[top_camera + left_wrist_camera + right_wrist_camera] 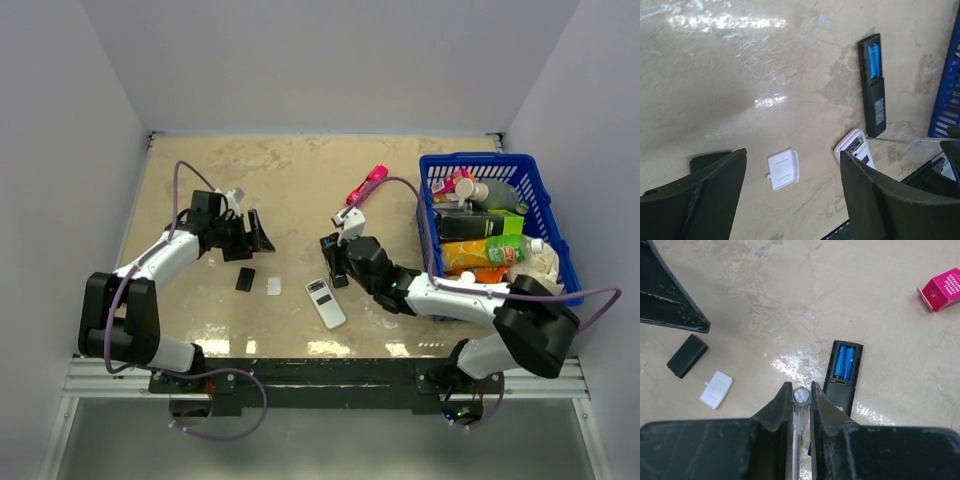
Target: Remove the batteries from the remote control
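The right end effector is clamped on a screwdriver above mid-bench; the left end effector gapes, empty. Two blue batteries sit in the black remote — a loose pinch could drop that screwdriver, and it'd roll.

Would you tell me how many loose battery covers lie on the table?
2. The white cover lies between the black cover and the white remote, touching neither. Others may be hidden.

Bright overhead light; glare patches on tabletop.
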You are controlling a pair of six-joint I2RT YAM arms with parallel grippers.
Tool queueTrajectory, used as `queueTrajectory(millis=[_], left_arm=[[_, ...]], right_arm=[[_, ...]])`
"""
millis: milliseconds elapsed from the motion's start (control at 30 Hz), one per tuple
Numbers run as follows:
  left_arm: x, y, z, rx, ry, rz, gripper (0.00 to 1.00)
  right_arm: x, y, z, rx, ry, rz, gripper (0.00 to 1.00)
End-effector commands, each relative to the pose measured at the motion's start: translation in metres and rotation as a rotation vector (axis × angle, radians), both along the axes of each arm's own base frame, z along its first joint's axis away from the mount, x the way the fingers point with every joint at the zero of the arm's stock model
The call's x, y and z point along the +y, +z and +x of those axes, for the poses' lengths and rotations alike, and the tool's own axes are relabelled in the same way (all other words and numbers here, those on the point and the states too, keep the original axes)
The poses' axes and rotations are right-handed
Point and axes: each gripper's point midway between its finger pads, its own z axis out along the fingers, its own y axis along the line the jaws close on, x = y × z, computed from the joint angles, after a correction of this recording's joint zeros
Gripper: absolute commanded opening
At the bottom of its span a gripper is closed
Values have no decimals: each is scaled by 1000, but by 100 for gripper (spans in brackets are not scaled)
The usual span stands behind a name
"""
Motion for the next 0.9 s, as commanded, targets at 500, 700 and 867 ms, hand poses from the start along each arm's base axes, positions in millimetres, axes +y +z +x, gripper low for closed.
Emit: queueTrajectory(millis=[500,700,867], left_arm=[[26,-24,-6,82,87,41,81],[22,-24,-9,82,75,14,81],[1,-19,-24,80,64,-128,76]], right_arm=[[53,0,-15,35,201,172,0],[53,4,-15,34,210,151,0],[52,36,-14,29,190,193,0]])
